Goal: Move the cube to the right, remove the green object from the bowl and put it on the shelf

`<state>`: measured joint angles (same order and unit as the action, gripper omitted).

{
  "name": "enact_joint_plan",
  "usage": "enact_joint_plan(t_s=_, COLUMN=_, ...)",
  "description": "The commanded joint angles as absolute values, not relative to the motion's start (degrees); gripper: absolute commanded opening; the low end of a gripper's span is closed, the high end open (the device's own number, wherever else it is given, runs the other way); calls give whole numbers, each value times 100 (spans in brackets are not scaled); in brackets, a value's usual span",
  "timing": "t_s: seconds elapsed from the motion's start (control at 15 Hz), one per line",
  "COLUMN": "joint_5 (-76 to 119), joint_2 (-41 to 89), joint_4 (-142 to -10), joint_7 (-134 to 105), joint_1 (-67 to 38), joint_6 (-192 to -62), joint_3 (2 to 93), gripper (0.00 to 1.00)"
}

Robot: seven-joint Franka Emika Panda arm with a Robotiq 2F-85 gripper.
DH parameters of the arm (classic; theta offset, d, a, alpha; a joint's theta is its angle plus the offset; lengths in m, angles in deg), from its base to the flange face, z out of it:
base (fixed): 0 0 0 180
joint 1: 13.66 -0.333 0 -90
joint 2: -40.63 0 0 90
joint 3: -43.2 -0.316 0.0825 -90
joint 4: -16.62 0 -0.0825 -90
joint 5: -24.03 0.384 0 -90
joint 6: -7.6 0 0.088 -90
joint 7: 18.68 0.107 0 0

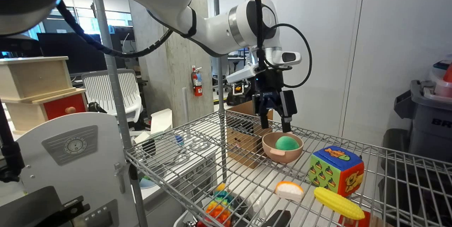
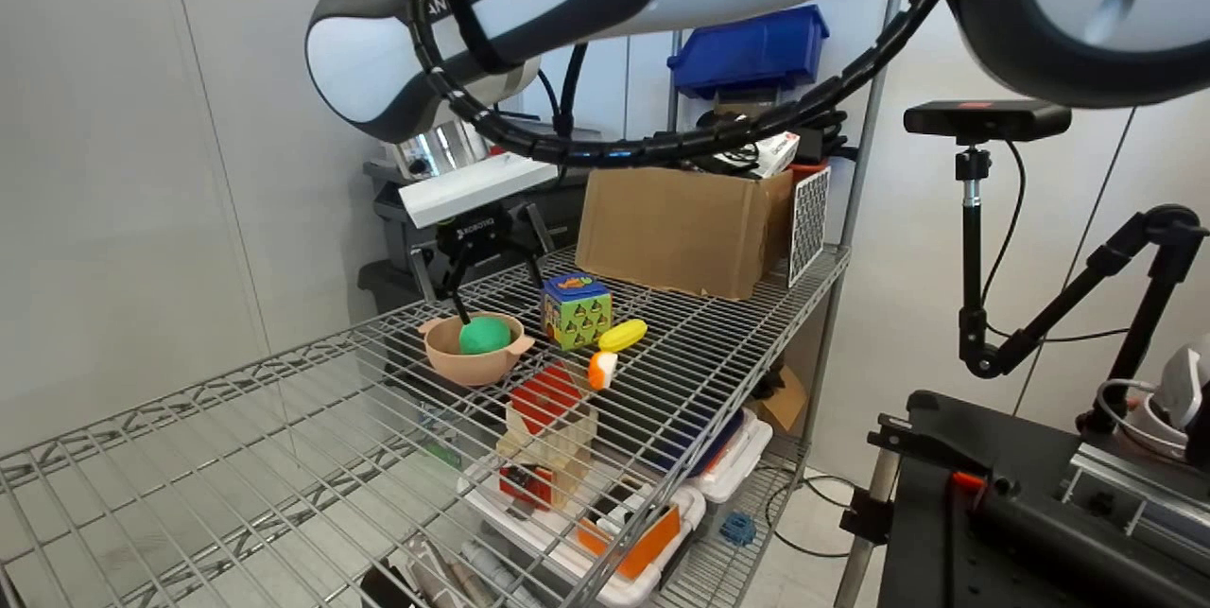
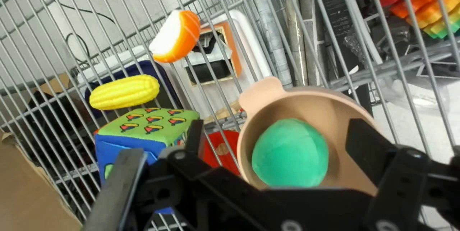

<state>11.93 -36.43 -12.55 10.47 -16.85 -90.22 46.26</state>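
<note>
Cube (image 1: pixel 336 171) and yellow corn (image 1: pixel 339 203) sit up front on the wire shelf (image 1: pixel 159 178), at the lower right in an exterior view, with the orange and white toy (image 1: pixel 289 191) just left of the corn. Farther back, right of the middle, the green ball (image 1: pixel 286 144) sits inside the tan bowl (image 1: pixel 286 157), and the gripper (image 1: pixel 275 124) hangs just above them with its two fingers wide apart. Way in back, near the middle, the red fire extinguisher (image 1: pixel 197 83) hangs on a gray pillar (image 1: pixel 190 48).
</note>
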Motion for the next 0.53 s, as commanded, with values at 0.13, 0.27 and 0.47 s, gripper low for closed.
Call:
enact_joint_plan(t_s=0.13, joint_5=1310, joint_2=-3870, joint_4=-999, joint_7=1009, joint_1=-1659, joint_6=-9503, joint_3=4498, gripper=100)
enact_joint_plan(t_s=0.27, joint_5=1333, joint_2=-3888, joint_4=-1035, joint_7=1021, joint_1=-1634, joint_6=-9438, joint_3=4462, gripper=100)
enact_joint_plan(t_s=0.47, joint_5=1363, joint_2=-3917, joint_4=-1044, joint_7=1069, joint_1=-1600, joint_6=-9358, joint_3=4433, gripper=100)
